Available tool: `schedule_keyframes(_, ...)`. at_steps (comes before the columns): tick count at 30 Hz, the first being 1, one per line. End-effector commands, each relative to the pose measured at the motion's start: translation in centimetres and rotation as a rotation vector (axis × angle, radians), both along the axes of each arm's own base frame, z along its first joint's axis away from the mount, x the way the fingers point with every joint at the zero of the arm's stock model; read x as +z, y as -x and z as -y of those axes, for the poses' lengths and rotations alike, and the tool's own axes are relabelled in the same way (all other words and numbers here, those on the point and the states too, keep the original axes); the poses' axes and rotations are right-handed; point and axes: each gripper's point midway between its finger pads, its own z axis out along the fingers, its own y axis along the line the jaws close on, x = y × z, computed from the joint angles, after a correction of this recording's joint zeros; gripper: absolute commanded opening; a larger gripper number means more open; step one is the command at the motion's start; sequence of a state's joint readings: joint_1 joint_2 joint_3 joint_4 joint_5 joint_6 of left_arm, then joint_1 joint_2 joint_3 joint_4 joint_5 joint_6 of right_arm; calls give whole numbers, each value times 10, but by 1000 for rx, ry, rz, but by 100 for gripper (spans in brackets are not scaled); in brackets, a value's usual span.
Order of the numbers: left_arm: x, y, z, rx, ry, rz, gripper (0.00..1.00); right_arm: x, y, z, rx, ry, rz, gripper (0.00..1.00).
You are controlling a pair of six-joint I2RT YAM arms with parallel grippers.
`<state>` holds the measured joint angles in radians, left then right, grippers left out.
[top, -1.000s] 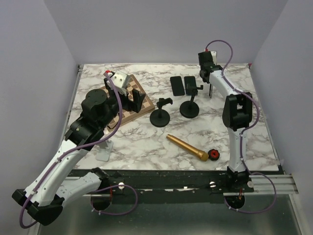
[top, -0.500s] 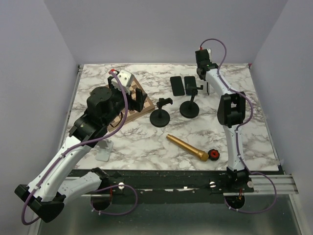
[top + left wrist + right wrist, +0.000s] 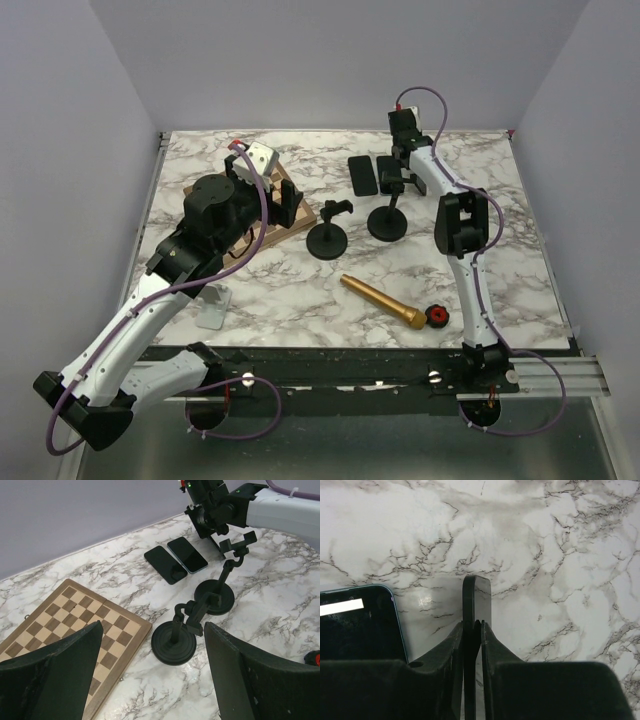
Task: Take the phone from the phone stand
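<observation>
Edge-on between my right gripper's (image 3: 472,625) fingers stands a thin dark phone (image 3: 476,597), its far end down on the marble. The left finger lies against it and a hairline gap shows at the right finger. A second phone (image 3: 360,625) lies flat just left of it; in the top view there are two flat phones (image 3: 362,175) (image 3: 388,170), with my right gripper (image 3: 404,160) beside them. Both black phone stands (image 3: 328,236) (image 3: 388,216) hold nothing. My left gripper (image 3: 155,680) hangs wide open above the marble near the nearer stand (image 3: 175,640).
A wooden chessboard (image 3: 75,625) lies left of the stands, partly under my left arm. A gold cylinder (image 3: 382,301) and a small red-and-black part (image 3: 437,316) lie near the front. A small white piece (image 3: 213,310) sits at front left.
My right arm has swung left to the flat phones and brought its phone down onto the marble, and its jaws have eased apart. My left arm has shifted slightly right.
</observation>
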<state>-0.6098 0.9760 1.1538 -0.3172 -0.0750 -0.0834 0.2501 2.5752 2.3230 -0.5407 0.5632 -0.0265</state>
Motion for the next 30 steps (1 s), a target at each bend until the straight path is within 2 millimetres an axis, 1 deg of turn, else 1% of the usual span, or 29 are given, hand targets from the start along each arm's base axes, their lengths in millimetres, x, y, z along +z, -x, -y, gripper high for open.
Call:
schedule_keyframes(1,5,0,0,-6,11,1,90,-37,5,-5,13,28,-72,24)
schedule_keyframes(3,4,0,1,-8,11,-4,90,-40,5,-6,18,39,-76,25)
schedule_keyframes(6,3,0,3,-14,12,-10,90,-43,5,-7,25,51,-81,35)
schedule_keyframes(10,4,-1,3,-13,14,-12,90,-48,7,-7,31,51,-94,39)
schedule_keyframes(12,3,-1,3,-14,14,-15,90,-47,7,-7,30,47,-93,41)
schedule_keyframes(14,1,-2,4,-16,13,-19,90,-45,7,-9,39,40,-93,47)
schedule_keyframes(15,2,-2,4,-16,15,-21,90,-45,8,-10,46,38,-95,53)
schedule_keyframes(20,0,-3,4,-17,14,-27,90,-44,8,-15,71,11,-98,64)
schedule_keyframes(23,-1,-5,3,-12,12,-29,90,-34,7,-21,74,-26,-90,67)
schedule_keyframes(25,-2,-6,3,-10,11,-31,90,-22,5,-25,77,-47,-71,68)
schedule_keyframes(29,-4,-8,3,-6,12,-41,90,13,6,-22,53,-62,-19,76)
schedule_keyframes(30,-5,-9,3,-7,13,-43,90,26,7,-21,50,-64,0,78)
